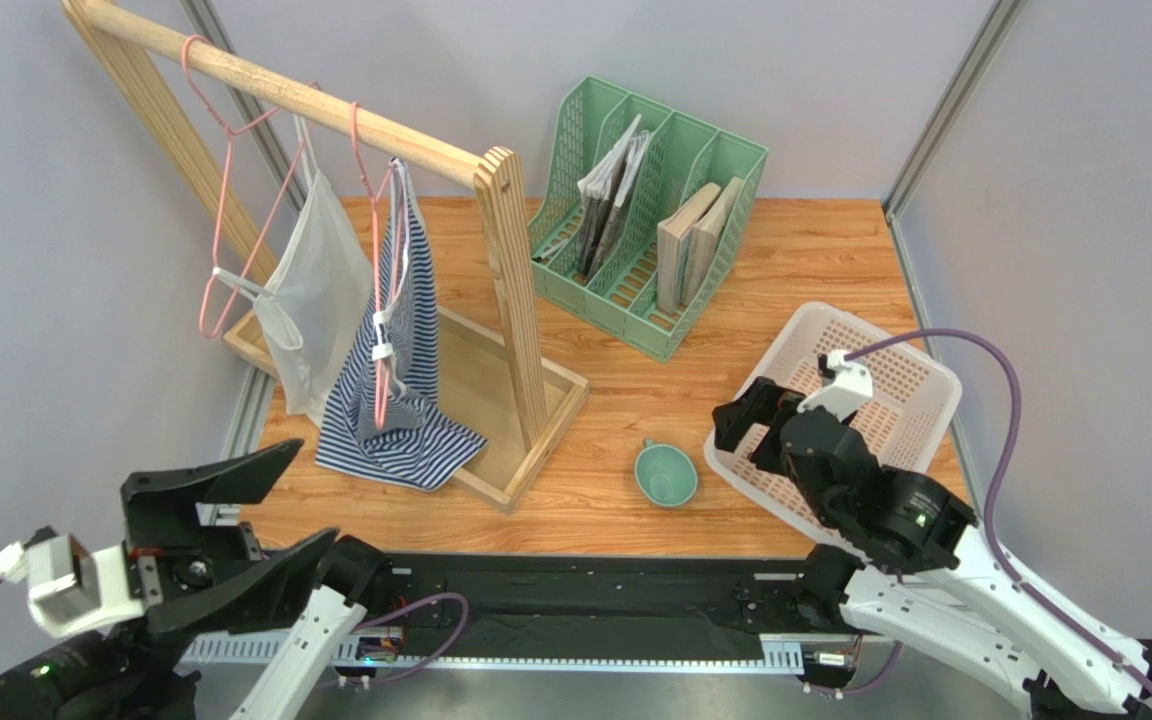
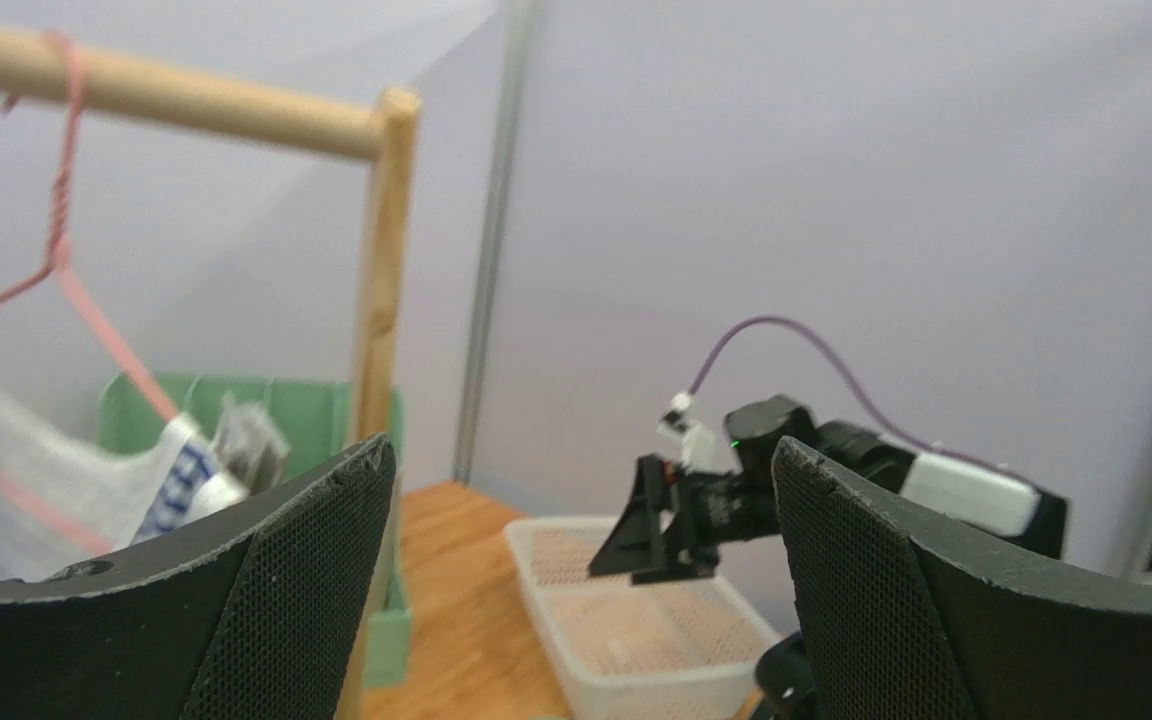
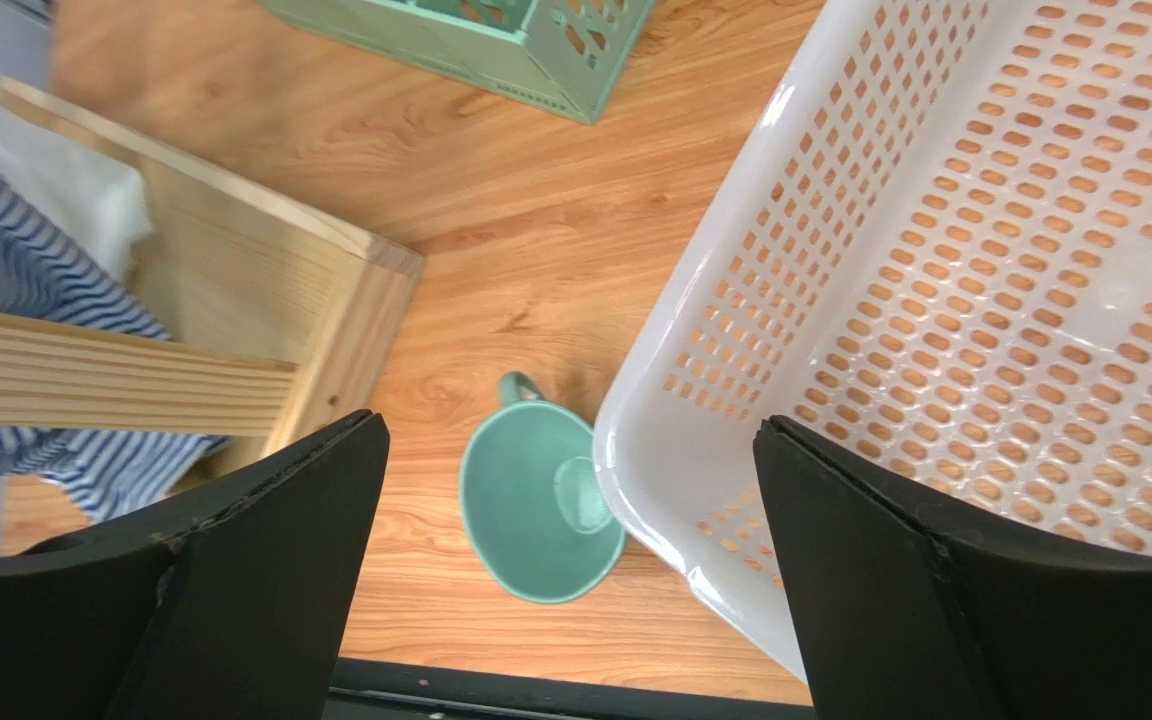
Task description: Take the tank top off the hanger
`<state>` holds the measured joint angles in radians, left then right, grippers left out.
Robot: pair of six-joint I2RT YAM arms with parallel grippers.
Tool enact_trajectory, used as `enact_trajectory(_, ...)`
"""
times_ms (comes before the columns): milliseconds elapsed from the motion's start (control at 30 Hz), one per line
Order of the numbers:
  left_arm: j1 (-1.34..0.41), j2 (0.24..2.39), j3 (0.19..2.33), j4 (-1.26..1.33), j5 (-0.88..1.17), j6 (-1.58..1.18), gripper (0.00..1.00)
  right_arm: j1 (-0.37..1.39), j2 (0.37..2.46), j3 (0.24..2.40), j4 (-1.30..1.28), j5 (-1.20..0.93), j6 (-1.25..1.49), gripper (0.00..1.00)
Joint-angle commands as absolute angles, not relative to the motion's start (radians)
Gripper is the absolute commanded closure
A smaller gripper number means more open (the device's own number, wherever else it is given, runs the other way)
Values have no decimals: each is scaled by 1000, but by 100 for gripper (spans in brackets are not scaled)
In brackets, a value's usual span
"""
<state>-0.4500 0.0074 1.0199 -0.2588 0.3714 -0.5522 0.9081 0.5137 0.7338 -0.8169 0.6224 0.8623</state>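
The left gripper point(image 1: 304, 503) and the right gripper point(image 1: 755, 420) both have their jaws wide open and empty. The striped tank top point(image 1: 402, 435), probably the target, hangs on a pink hanger point(image 1: 363, 158) from the wooden rail point(image 1: 282, 93). A hard pull could drag the hanger off.

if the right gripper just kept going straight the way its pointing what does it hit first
Most likely the green cup, seen between the open fingers of the right gripper. The rim of the white basket sits right beside it, so it might clip that instead.
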Motion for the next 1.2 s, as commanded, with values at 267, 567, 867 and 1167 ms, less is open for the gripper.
enact_trajectory(267, -451, 70, 1291, -1087, -193, -506, 1, 908, 674, 914, -1028, 577, 875, 0)
enact_trajectory(567, -462, 232, 1451, -1165, -58, -436, 1, 908, 474, 853, -1055, 600, 936, 0)
enact_trajectory(867, -489, 493, 1615, -1031, -34, -442, 1, 908, 394, 828, -937, 410, 784, 0)
enact_trajectory(1167, -489, 966, 2023, -1084, -93, -328, 12, 908, 451, 845, -902, 238, 753, 0)
